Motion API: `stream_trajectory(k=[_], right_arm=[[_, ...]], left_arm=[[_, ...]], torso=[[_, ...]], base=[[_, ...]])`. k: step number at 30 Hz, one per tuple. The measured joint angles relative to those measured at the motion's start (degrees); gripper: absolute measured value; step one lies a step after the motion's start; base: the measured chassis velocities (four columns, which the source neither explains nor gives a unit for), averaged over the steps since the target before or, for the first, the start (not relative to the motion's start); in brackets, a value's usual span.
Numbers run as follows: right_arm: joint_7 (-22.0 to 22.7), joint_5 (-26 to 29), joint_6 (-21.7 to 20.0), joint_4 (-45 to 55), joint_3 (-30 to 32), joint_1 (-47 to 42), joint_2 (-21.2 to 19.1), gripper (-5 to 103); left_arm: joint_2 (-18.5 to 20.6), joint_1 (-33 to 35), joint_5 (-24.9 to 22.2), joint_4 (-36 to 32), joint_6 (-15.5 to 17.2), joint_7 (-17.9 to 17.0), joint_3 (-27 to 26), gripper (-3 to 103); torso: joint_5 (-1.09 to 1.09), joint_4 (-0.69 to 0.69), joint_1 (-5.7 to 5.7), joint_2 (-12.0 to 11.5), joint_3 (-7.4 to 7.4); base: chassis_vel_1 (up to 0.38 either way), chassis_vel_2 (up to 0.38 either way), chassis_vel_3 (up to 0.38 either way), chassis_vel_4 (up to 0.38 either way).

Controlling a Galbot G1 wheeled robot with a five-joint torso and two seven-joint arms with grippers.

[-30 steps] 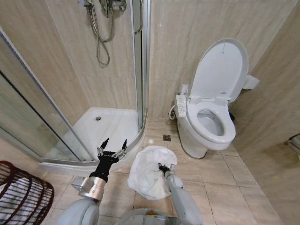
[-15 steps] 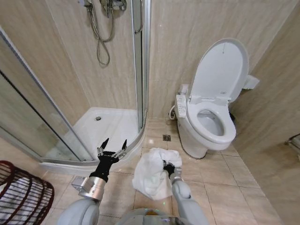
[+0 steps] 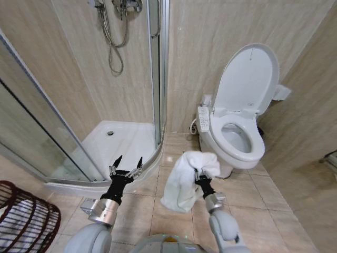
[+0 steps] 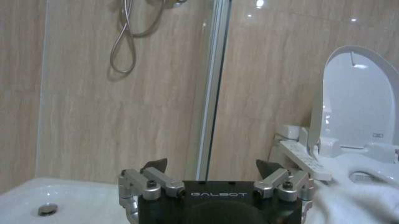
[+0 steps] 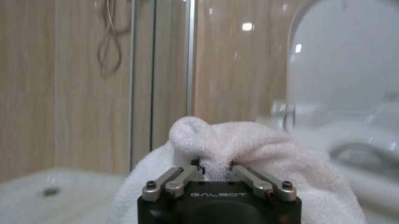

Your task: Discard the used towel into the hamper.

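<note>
Right tool point(image 3: 199, 174) stands raised at about 5 o'clock in the head view, its fingers pinched nearly together on a fold of the white towel point(image 3: 185, 179). In the right wrist view the same tool point(image 5: 215, 171) has both fingers pressed into the bunched cloth point(image 5: 249, 154), which mounds up over and around them. From the grip, the towel hangs down toward the tiled floor point(image 3: 253, 211) in a loose drape on the tool's 9 o'clock side.

Left tool point(image 3: 126, 168) is held up at about 7 o'clock in the head view, its two dark fingers spread wide with nothing between them. The left wrist view shows that tool point(image 4: 212, 164) just as wide apart and bare, with an edge of the towel point(image 4: 355, 200) showing off to one side.

At 8 o'clock in the head view, at the picture's edge, sits the hamper point(image 3: 26, 216), a dark red-brown ribbed basket on the floor. It lies well apart from the right tool and the towel, roughly at 9 o'clock from them, beyond the left arm.

Farther out, the shower tray point(image 3: 121, 142) and its glass door point(image 3: 158, 68) lie at 11 o'clock, and the toilet point(image 3: 239, 139), lid up, stands at 2 o'clock against the wall.
</note>
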Motion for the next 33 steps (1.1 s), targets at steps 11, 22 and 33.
stream_trajectory(k=[11,22,33], right_arm=[[-0.5,0.1,3.7,14.1,5.2,-3.1,0.3,14],[0.2,-3.5,7.6,16.1,6.2,-3.2,1.8,14],[1.3,-1.9,10.4,16.6,7.4,-1.3,1.6,14]], left_arm=[[0.0,0.0,0.0,0.0,0.0,0.0,0.0,97],[0.0,0.0,0.0,0.0,0.0,0.0,0.0,97],[0.0,0.0,0.0,0.0,0.0,0.0,0.0,97]], torso=[[-0.01,0.00,0.06,0.1,0.05],[-0.01,0.00,0.72,2.5,1.76],[0.00,0.00,1.55,4.9,3.38]], base=[[0.000,0.000,0.000,0.000],[0.000,0.000,0.000,0.000],[0.000,0.000,0.000,0.000]])
